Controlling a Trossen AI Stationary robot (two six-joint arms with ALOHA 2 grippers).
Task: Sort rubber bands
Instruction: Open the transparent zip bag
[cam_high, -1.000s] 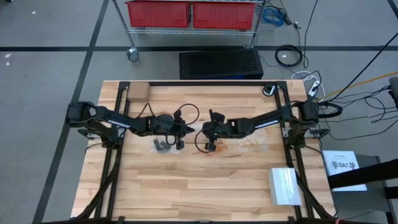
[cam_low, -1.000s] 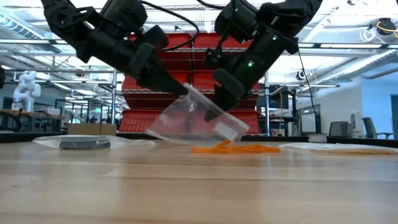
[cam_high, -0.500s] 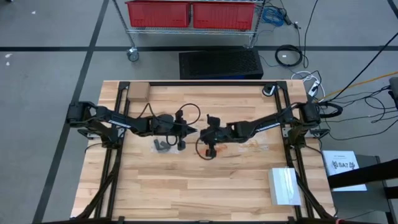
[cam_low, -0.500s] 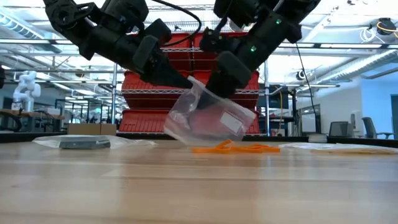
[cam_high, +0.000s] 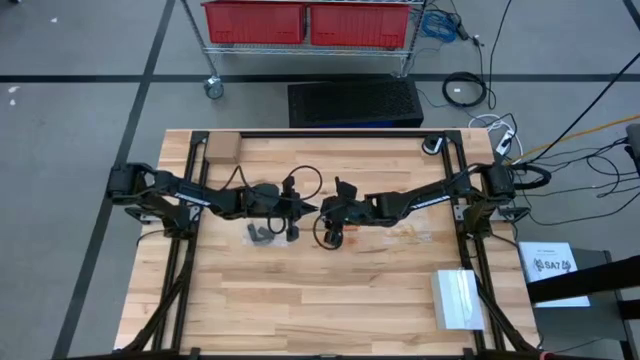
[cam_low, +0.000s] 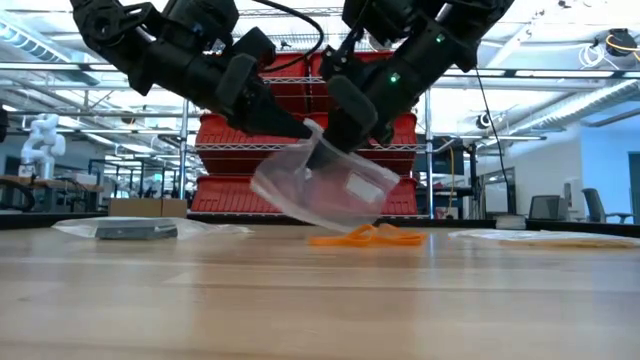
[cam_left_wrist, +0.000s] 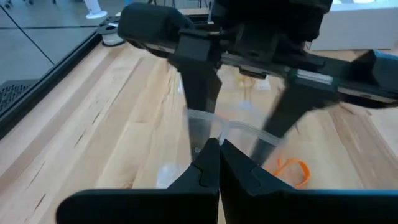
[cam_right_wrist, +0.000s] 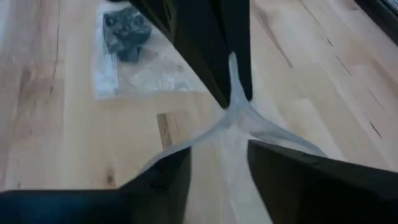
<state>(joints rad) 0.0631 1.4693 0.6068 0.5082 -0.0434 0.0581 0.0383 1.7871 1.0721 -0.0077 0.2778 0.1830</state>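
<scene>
A clear plastic bag (cam_low: 330, 190) hangs between my two grippers over the middle of the table. My left gripper (cam_low: 305, 130) is shut on its rim. My right gripper (cam_right_wrist: 217, 149) faces it, open, with both fingers in the bag's mouth. A few orange rubber bands (cam_low: 365, 237) lie loose on the wood just below and in front of the bag, and show in the left wrist view as an orange loop (cam_left_wrist: 292, 169). Black rubber bands (cam_right_wrist: 127, 28) lie inside another clear bag flat on the table, under my left arm. My left gripper pinches the bag's rim (cam_right_wrist: 233, 93) between its two fingertips, coming from the table's left and slanting down. The bag hangs below, mouth up. My right gripper has both spread fingers (cam_left_wrist: 283, 115) inside the mouth, slanting down from the right. The rim (cam_right_wrist: 180, 146) runs round their outer sides and is held wide.
A flat clear bag (cam_low: 540, 238) lies on the table at the right. A small cardboard box (cam_high: 221, 147) sits at the far left corner and a white box (cam_high: 458, 298) at the near right. Dark frame rails (cam_high: 180, 260) run along both sides.
My right gripper has risen a little toward my left gripper and opened. The bag, which slanted down to the table on the left, now hangs more upright with its mouth spread wide. My left gripper has kept its hold.
</scene>
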